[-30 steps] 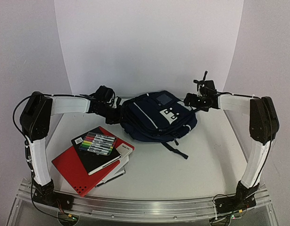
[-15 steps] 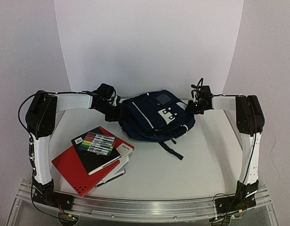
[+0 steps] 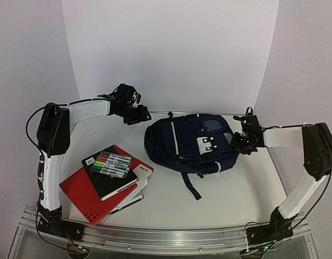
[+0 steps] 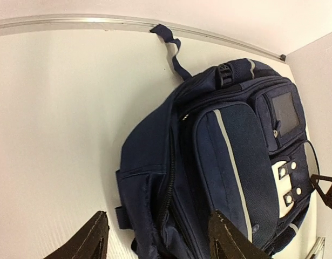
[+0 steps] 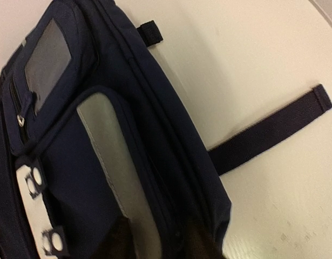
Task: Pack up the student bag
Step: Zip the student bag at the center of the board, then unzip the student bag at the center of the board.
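While left pincer (image 4: 157,229) gapes empty, right pincer (image 5: 157,237) nips student bag (image 3: 182,143), marker pack (image 3: 112,164) print illegible.

The student bag (image 3: 187,143) lies at my one o'clock; book stack (image 3: 85,197) at ten o'clock, marker pack (image 3: 112,164) on top.

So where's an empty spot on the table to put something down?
Biggest bare patch: the table in front of the student bag, right of its trailing strap. A smaller one sits between the bag and the book pile. Crowded: front left with books and markers, and the bag's right side by the right gripper.
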`<state>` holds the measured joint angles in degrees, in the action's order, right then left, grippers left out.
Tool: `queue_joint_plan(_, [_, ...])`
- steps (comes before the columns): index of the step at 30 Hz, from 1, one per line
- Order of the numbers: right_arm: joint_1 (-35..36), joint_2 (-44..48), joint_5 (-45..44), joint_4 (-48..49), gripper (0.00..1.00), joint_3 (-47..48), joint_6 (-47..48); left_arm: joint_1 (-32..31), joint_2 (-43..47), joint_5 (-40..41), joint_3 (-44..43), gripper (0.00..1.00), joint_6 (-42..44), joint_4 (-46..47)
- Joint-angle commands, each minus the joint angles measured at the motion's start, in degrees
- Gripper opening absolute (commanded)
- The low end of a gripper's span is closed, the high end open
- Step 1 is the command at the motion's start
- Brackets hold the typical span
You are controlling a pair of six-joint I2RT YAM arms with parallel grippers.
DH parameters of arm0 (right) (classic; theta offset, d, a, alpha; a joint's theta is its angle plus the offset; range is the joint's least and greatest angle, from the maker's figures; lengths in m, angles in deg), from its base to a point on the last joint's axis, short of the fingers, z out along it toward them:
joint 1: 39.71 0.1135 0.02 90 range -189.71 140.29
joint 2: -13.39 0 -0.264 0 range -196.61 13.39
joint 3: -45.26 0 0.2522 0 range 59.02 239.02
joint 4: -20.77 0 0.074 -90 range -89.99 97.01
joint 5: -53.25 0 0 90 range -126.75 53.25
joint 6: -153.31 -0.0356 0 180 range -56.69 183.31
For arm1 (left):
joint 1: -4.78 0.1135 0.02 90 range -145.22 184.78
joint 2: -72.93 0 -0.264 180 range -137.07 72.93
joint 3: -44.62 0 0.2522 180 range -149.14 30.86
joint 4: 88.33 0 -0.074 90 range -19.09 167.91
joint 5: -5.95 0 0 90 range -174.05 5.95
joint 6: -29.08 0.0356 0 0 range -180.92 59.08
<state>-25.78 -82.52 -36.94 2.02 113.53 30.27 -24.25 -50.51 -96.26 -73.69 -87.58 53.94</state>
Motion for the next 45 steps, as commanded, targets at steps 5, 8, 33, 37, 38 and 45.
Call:
queue_joint_plan(5, [11.55, 16.60, -13.30, -7.14, 0.83, 0.76, 10.26, -0.96, 12.71, 3.29, 9.90, 0.72, -1.48, 3.70])
queue_joint_plan(8, [16.16, 13.72, -9.21, -8.12, 0.87, 5.79, 18.59, -2.08, 15.59, 2.67, 14.72, 0.73, -4.37, 5.36])
queue_joint_plan(33, [35.31, -19.72, -15.11, 3.32, 0.81, 22.57, 37.01, -10.78, 22.12, 2.27, 29.74, 0.74, -13.93, 10.75])
queue_joint_plan(37, [35.38, -21.87, -19.91, 4.46, 0.73, 23.22, 35.24, -10.87, 22.52, 2.01, 30.25, 0.75, -13.67, 11.47])
queue_joint_plan(38, [35.37, -22.26, -20.14, 5.24, 0.71, 23.22, 34.88, -10.89, 22.44, 1.82, 30.27, 0.75, -13.65, 11.49])
queue_joint_plan(45, [35.35, -21.21, -16.43, 7.56, 0.61, 22.16, 31.59, -11.14, 21.94, 1.22, 30.01, 0.75, -13.50, 11.27])
